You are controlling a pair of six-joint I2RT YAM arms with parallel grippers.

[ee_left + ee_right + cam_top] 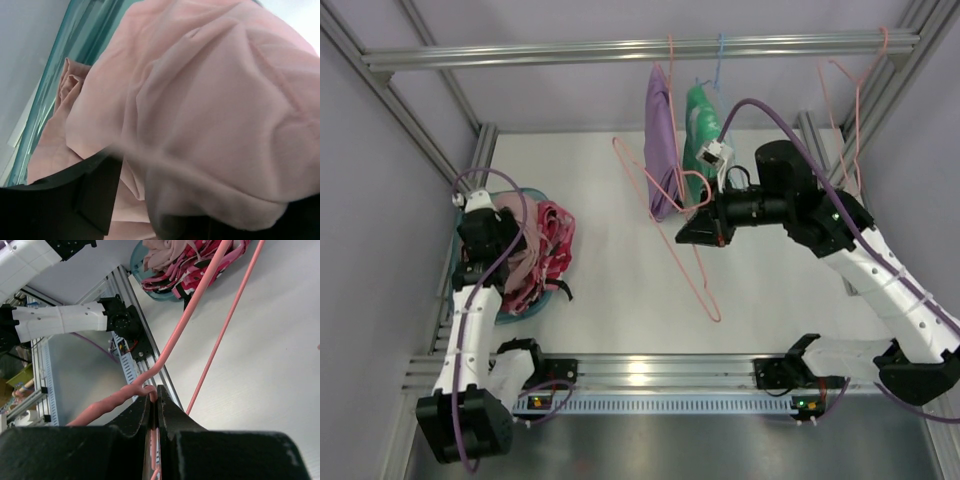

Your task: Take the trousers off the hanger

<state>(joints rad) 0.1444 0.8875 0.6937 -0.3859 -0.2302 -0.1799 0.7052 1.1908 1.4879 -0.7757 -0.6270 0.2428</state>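
The pale pink trousers (525,262) lie bunched in a teal basket (535,195) at the left. They fill the left wrist view (200,100). My left gripper (490,238) sits down in them; its jaws stand apart (160,165), and a fold drapes over the right finger. My right gripper (688,234) is shut (155,395) on the thin salmon-pink wire hanger (630,170) near its twisted neck. It holds the bare hanger (197,300) tilted above the table's middle.
A red-and-pink garment (555,240) shares the basket (75,50). A purple garment (662,140) and a green one (702,130) hang from the top rail (640,48). Another salmon hanger (855,110) hangs at the right. Frame posts stand at both sides.
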